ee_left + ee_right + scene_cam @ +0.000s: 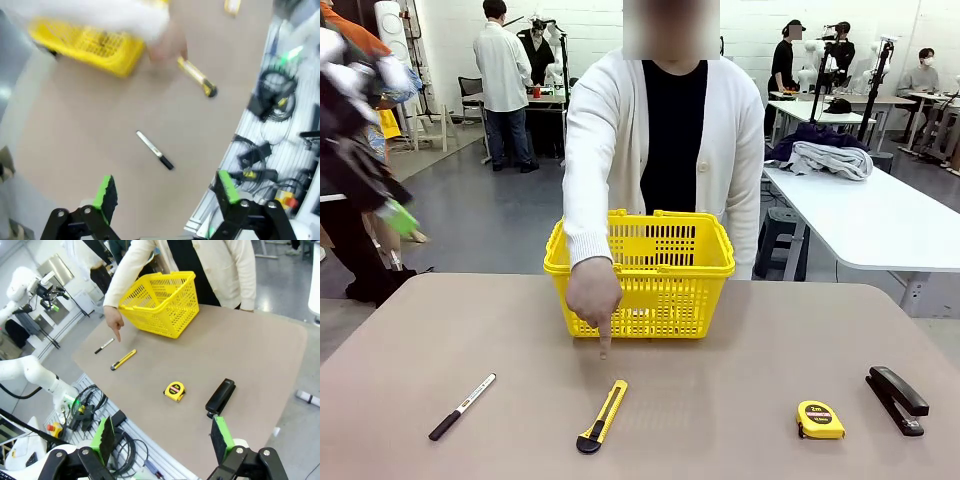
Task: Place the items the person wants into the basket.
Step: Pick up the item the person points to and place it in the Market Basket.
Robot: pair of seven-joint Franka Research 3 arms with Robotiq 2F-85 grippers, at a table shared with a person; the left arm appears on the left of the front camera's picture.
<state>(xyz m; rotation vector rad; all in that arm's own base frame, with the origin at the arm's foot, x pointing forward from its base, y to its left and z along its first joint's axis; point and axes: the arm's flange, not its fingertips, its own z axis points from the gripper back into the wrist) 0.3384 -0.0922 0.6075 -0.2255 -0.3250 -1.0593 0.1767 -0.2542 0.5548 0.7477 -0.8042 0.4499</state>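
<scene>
The person's hand point(592, 300) points a finger down at the yellow-and-black utility knife point(603, 415), which lies at the front centre of the table. Behind the hand stands the yellow basket point(640, 270). The black stapler point(897, 398) lies at the front right. From high above the table's left end, my left gripper point(167, 192) looks down, open and holding nothing; its view is blurred and shows the knife point(197, 77) and the basket point(85, 45). Open and holding nothing too, my right gripper point(162, 437) is off past the table's right side, tilted to look across the table.
A black-capped white marker point(462, 406) lies at the front left. A small yellow tape measure point(820, 419) sits left of the stapler. Cables and boxes point(95, 410) lie below the table's near edge. Other tables and people stand farther off.
</scene>
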